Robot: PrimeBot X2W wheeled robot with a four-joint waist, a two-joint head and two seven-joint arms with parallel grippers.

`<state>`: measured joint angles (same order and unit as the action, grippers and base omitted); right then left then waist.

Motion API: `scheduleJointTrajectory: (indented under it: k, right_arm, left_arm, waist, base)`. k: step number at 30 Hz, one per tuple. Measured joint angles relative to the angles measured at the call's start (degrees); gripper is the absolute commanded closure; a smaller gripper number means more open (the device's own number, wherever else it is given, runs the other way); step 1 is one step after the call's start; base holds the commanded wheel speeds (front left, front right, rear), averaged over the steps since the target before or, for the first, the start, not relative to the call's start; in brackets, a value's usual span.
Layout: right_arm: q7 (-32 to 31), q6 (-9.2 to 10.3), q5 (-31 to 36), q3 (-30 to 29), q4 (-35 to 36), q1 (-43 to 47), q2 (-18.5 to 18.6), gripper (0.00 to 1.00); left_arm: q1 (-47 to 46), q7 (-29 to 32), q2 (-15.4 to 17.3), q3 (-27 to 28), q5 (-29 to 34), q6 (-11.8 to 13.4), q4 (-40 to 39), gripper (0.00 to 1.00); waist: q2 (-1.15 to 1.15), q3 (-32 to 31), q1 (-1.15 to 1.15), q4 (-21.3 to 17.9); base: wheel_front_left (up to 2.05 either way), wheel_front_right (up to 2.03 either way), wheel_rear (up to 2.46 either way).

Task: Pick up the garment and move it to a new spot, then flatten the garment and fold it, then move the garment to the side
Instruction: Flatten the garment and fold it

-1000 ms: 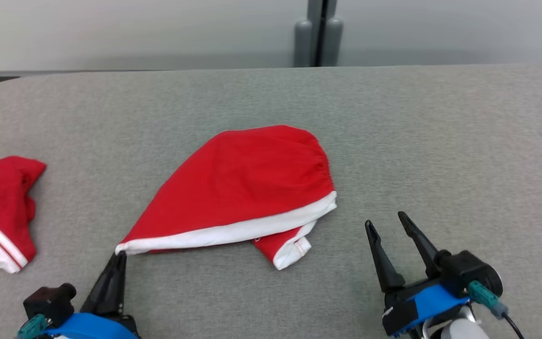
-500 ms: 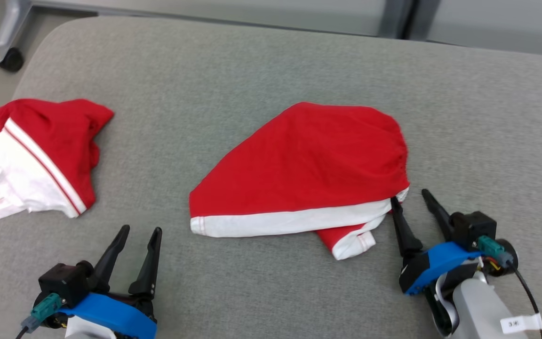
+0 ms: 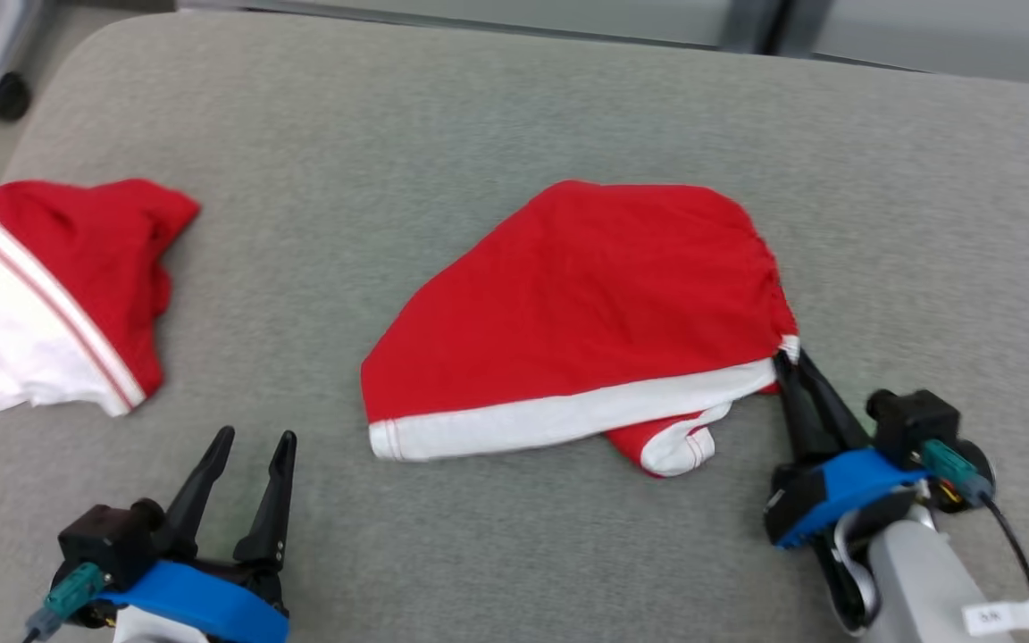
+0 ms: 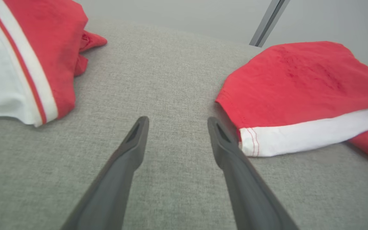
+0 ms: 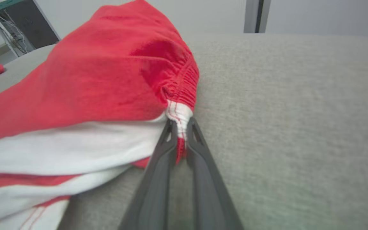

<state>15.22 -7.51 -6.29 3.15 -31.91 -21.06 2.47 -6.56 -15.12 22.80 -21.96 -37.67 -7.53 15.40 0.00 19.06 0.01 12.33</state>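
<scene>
Head view gives us the garment [image 3: 586, 304], red with a white band, lying mostly flat on the grey table [image 3: 479, 107], with a small flap poking out under its near edge. At the garment's right corner our right gripper [image 3: 791, 357] has its fingers nearly together, pinching the white hem beside the elastic; the right wrist view shows cloth between the tips. Near the garment's near-left corner, but apart from it, our left gripper [image 3: 255, 438] stands wide with nothing in it. Farther left lies a second red-and-white cloth [image 3: 50, 286].
</scene>
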Motion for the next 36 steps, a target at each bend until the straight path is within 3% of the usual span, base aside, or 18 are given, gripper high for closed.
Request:
scheduleJointTrajectory:
  k: [8, 14, 15, 16, 26, 36]
  right_arm:
    - [-0.11, 0.01, 5.16, -6.99, 8.9, 8.47, 0.26, 1.0]
    - [-0.11, 0.02, 4.57, -9.31, 10.81, 13.33, 0.25, 1.0]
    - [-0.11, 0.02, 4.12, -9.32, 10.85, 13.88, 0.32, 0.64]
    - [-0.11, 0.03, 3.56, -8.67, 10.91, 14.43, 0.46, 0.0]
    - [-0.11, 0.02, 3.21, -1.29, 18.01, 15.01, 0.33, 0.0]
    - [-0.11, 0.02, 1.97, 1.05, 14.45, 14.96, 0.24, 0.0]
  left_arm:
    - [2.13, 0.0, -1.34, 0.49, 2.48, 0.0, -1.26, 0.0]
    - [3.85, 0.0, -3.08, 3.27, 4.01, 0.0, -0.3, 0.0]
    - [4.17, 0.0, -3.35, 3.9, 4.3, 0.0, 0.04, 0.0]
    - [4.32, -0.01, -3.67, 4.8, 4.66, 0.0, 0.37, 0.0]
    - [5.91, -0.01, -6.34, 12.6, 7.81, 0.0, 2.7, 0.0]
    - [8.24, -0.01, -10.32, 17.64, 13.41, 0.0, 4.76, 0.0]
  waist:
    - [0.0, -1.74, 0.0, -7.72]
    - [0.0, -4.4, -0.01, -12.41]
    - [0.0, -4.92, -0.01, -12.96]
    - [0.0, -5.43, -0.01, -13.46]
    - [0.0, -9.67, -0.01, -14.96]
    - [0.0, -15.31, -0.02, -13.25]
  base:
    - [0.0, 0.0, 0.0]
    - [0.0, 0.0, 0.0]
    - [0.0, 0.0, 0.0]
    - [0.0, 0.0, 0.0]
    - [0.0, 0.0, 0.0]
    - [0.0, 0.0, 0.0]
